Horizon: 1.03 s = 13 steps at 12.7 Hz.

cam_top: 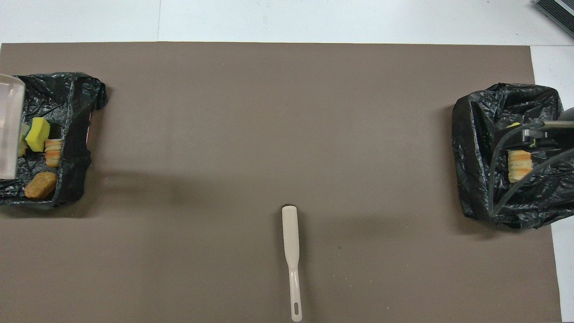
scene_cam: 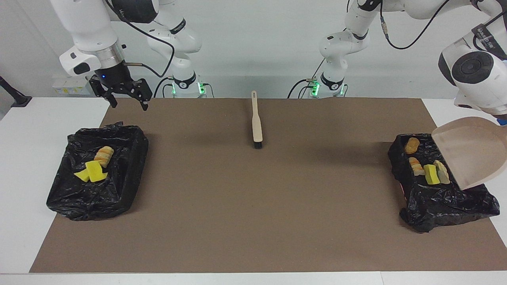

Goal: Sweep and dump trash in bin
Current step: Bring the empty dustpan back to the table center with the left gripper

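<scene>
My left gripper (scene_cam: 502, 119), mostly cut off by the view's edge, holds the beige dustpan (scene_cam: 469, 152) tilted over the black-lined bin (scene_cam: 443, 202) at the left arm's end. Its edge also shows in the overhead view (cam_top: 9, 125). In that bin lie trash pieces: a brown lump (scene_cam: 412, 145), a striped lump (scene_cam: 416, 165), a yellow sponge chunk (scene_cam: 431, 174) and beige bits (scene_cam: 441, 171). My right gripper (scene_cam: 128, 103) is open and empty, in the air over the bin (scene_cam: 119, 190) at the right arm's end. That bin holds yellow sponge pieces (scene_cam: 92, 172) and a bread-like lump (scene_cam: 103, 155).
The beige-handled brush (scene_cam: 256, 120) lies on the brown mat (scene_cam: 253, 206) midway between the bins, near the robots, with its black bristles at the end farther from them. It also shows in the overhead view (cam_top: 291, 260). White table borders the mat.
</scene>
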### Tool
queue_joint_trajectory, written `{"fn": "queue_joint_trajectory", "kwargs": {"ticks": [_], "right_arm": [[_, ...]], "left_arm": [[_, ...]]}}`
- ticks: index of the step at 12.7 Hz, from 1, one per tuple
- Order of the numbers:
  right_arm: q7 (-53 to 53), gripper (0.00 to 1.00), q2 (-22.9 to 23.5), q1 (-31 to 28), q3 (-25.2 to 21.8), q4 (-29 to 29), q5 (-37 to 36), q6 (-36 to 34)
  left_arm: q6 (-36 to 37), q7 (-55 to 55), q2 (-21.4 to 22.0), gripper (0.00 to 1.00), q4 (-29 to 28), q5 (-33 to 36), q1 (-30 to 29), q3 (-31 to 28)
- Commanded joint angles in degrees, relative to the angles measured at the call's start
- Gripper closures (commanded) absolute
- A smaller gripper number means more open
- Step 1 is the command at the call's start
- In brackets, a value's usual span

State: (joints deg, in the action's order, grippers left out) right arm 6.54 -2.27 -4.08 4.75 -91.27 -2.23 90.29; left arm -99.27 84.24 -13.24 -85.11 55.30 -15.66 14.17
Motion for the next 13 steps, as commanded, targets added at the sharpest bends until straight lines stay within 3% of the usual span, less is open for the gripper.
{"fn": "queue_joint_trajectory", "kwargs": {"ticks": [1,6,9,13], "right_arm": [[0.85,0.00,-1.78,0.21,0.17,-3.30,-0.15,1.64],[0.76,0.00,-1.60,-0.14,0.43,-2.95,-0.23,1.73],[0.85,0.00,-1.60,-0.23,0.26,-2.95,-0.23,1.64],[0.85,0.00,-1.60,-0.23,0.26,-2.95,-0.23,1.73]], "left_arm": [[2.58,-4.41,0.67,1.00,-0.32,-11.66,1.42,-0.63],[3.37,-30.06,4.10,1.00,-8.40,-30.14,8.60,-0.63],[4.26,-52.07,1.47,1.00,-8.50,-37.34,15.90,-0.54],[-1.71,-78.83,-3.36,1.00,-7.80,-45.17,25.83,-0.63]]}}
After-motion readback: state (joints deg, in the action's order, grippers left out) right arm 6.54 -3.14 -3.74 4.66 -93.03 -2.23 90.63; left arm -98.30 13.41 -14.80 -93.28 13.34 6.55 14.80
